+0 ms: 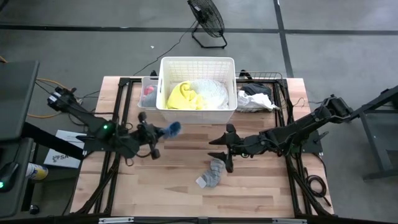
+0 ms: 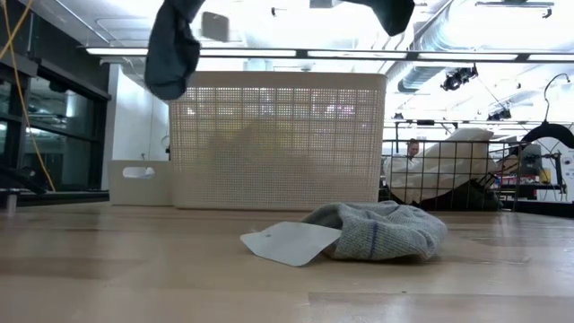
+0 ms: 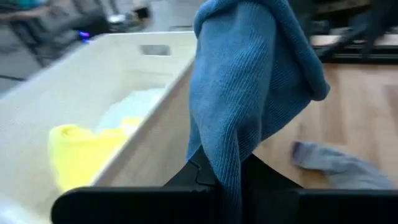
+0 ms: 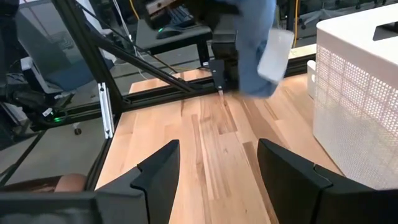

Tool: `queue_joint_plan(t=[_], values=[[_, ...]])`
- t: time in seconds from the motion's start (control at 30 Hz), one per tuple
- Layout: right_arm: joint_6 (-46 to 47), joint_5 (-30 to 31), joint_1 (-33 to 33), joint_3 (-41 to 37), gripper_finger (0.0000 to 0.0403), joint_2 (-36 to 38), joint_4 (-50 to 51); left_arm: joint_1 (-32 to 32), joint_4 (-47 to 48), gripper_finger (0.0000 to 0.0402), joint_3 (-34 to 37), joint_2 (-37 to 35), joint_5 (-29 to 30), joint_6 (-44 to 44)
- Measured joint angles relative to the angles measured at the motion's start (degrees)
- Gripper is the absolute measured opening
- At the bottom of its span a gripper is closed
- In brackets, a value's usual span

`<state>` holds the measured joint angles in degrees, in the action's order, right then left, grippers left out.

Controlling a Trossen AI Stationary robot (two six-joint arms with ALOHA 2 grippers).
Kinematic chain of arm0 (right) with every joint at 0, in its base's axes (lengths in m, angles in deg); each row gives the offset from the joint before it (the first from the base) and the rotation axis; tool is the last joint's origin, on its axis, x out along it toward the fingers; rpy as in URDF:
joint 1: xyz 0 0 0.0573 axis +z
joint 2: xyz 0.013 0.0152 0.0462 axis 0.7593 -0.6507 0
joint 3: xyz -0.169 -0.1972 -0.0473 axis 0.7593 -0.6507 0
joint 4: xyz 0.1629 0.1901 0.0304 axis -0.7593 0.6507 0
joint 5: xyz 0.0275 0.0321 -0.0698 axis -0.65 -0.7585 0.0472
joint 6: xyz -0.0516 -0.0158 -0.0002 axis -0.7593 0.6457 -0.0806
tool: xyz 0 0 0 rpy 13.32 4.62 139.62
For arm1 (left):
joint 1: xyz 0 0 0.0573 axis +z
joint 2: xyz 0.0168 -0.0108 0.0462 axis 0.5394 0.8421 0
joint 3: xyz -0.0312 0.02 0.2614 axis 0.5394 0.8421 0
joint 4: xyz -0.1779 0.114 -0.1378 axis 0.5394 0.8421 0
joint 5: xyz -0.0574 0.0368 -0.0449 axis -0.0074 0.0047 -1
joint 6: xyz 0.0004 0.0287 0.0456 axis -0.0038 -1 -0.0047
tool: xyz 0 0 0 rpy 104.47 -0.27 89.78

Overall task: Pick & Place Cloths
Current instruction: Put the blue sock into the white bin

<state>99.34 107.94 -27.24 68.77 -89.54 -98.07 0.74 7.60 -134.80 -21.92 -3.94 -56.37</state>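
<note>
My left gripper (image 1: 160, 131) is shut on a blue cloth (image 1: 172, 129), held in the air just in front of the white basket's (image 1: 198, 111) near wall. Inside the basket lie a yellow cloth (image 1: 182, 96) and a white cloth (image 1: 212, 93). A grey cloth (image 1: 213, 173) with a white label (image 2: 289, 242) lies bunched up on the table, nearer the front. My right gripper (image 1: 222, 147) hovers open above the table beside the grey cloth, with nothing between its fingers (image 4: 158, 171). My left gripper pinches a bunched part of the blue cloth (image 3: 227, 167) between its two fingers. The fingers come nearly level from the table's left. The cloth is lifted clear of the table; its free part (image 2: 172, 49) droops slack beside the gripper.
A wire basket (image 1: 268, 78) holding white and black cloths stands at the far right of the table. A small clear bin (image 1: 148, 93) sits left of the white basket. Bare wood stretches along the table's near half. A fan (image 1: 208, 22) stands on the floor beyond.
</note>
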Motion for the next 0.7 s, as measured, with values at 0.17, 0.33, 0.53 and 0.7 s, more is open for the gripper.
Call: queue_joint_plan(t=[0.17, 0.33, 0.53, 0.7], values=[[1.49, 0.00, -0.01, 0.00, 0.0207, -0.03, 1.42, -2.10, 5.09, 0.0003, 0.00, -2.95, 5.32, 3.38], [3.88, 1.80, -0.01, -0.02, 0.0206, -0.07, 3.45, -3.11, 7.18, 0.0003, 0.00, -4.98, 9.68, 3.89], [5.88, 2.01, 0.03, -0.02, 0.0206, -0.07, 4.39, -2.99, 10.13, 0.0003, 0.00, -5.59, 15.57, 4.31], [7.39, 2.43, 0.68, -0.02, 0.0206, -0.07, 4.93, -2.99, 11.26, 0.0003, 0.00, -7.66, 22.18, 4.08]])
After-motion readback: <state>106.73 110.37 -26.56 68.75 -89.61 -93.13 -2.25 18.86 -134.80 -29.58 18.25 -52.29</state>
